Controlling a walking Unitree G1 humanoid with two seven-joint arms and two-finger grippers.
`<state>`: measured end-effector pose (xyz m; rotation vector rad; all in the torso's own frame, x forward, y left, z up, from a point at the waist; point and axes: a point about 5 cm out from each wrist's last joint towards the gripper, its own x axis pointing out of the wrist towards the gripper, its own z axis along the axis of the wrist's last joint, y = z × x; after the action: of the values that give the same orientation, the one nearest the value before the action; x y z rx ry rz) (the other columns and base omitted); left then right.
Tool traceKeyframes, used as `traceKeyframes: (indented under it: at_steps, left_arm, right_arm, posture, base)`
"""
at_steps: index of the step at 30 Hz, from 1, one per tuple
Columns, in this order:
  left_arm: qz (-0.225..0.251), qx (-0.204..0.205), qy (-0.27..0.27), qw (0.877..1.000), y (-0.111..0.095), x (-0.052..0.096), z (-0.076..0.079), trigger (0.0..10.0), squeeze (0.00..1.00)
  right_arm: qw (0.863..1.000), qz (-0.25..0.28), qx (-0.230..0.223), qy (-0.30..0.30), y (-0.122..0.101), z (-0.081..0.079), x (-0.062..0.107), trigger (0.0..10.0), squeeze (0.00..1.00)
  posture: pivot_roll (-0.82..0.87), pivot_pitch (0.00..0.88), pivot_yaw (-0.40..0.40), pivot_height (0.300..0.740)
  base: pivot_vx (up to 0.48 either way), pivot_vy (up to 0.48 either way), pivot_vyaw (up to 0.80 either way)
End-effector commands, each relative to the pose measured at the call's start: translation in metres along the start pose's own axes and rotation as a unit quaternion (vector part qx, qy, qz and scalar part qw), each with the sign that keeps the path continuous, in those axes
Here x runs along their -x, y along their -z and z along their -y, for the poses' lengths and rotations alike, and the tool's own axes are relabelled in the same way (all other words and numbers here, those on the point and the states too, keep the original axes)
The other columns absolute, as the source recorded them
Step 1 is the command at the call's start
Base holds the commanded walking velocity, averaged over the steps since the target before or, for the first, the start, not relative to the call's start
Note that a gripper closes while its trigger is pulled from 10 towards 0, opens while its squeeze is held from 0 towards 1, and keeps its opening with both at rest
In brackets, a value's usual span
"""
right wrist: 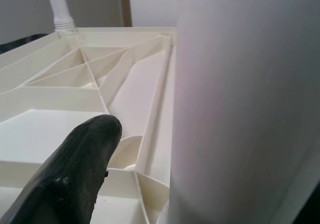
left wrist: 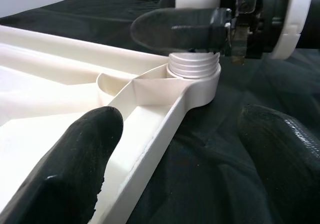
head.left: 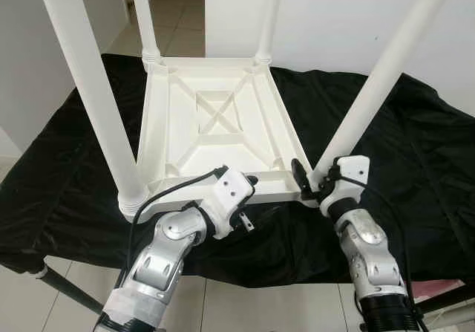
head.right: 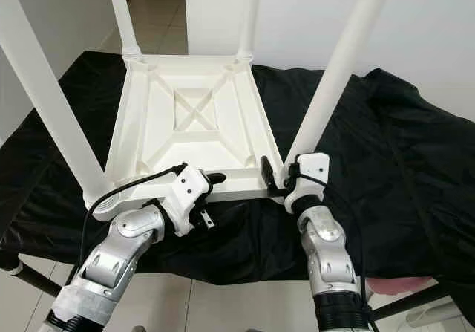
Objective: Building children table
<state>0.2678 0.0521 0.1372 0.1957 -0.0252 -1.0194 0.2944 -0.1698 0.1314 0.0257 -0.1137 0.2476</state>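
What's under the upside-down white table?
A black cloth lies under the white table, spread out past it on the left, right and near sides. The cloth hides the surface it rests on; dark legs show below, over a tiled floor.

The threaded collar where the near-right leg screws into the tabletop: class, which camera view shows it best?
The left wrist view: the threaded collar sits sharp and close in its socket. The eye views hide it behind the right gripper; the right wrist view gives a blurred leg.

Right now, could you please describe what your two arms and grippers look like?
Both arms are jointed silver metal with white wrist housings. The left gripper and right gripper each have two long black fingers. A black cable loops along the left arm; white wrap covers its upper part.
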Motion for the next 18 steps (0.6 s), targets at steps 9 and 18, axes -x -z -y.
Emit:
traceKeyframes:
  at_steps: [9,18]
  left_arm:
    - [-0.006,-0.016,-0.007,1.0,-0.005,-0.005,-0.013,10.0,0.0]
    - [-0.001,-0.019,-0.004,1.0,-0.008,-0.009,-0.012,10.0,0.0]
  right_arm:
    - [0.994,-0.036,0.042,-0.09,0.009,0.024,-0.006,0.0,0.0]
    - [0.992,-0.037,0.043,-0.109,0.011,0.032,-0.003,0.0,0.0]
  posture:
    - [0.01,0.0,-0.048,0.74]
    - [0.0,0.0,-0.046,0.74]
  base:
    - [0.0,0.0,0.0]
    - [0.0,0.0,0.0]
